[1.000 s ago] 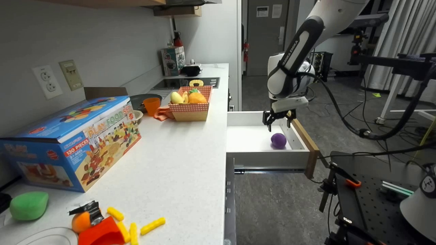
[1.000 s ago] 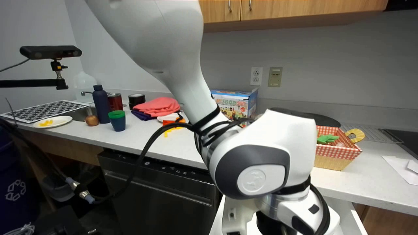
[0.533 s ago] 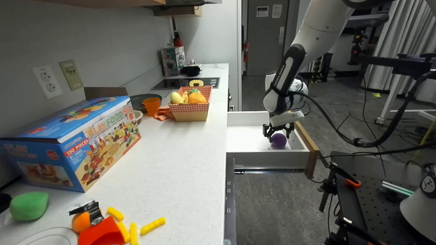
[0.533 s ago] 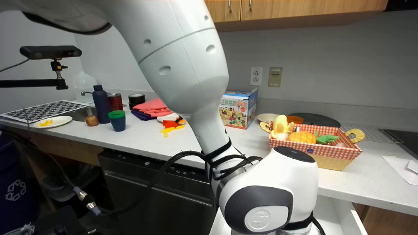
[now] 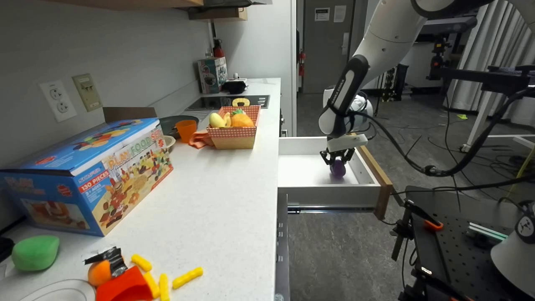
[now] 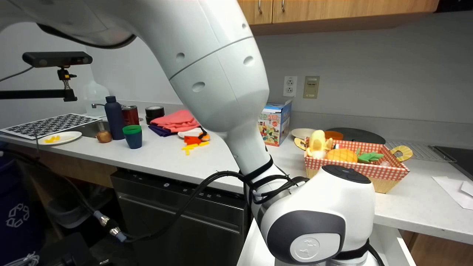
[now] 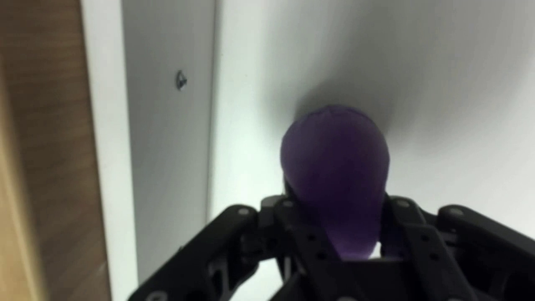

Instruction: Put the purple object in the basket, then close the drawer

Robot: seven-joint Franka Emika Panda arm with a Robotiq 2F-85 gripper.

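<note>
The purple object is a rounded ball-like thing inside the pulled-out white drawer. My gripper is shut on the purple object: both black fingers press against its sides, and its far end bulges out past them. In an exterior view the gripper points down, low over the drawer floor. Whether the object still touches that floor I cannot tell. The basket, red-checked with toy fruit in it, stands on the counter in both exterior views. In an exterior view the gripper and the purple object are below the edge of the picture.
The drawer's wooden front panel rises close beside the gripper. Near the basket on the counter are an orange cup and a large blue play-food box. A black robot table stands outside the drawer.
The gripper has come down into the drawer and its fingers have closed around the purple object. The object has shifted slightly toward the counter and looks squeezed narrower.
</note>
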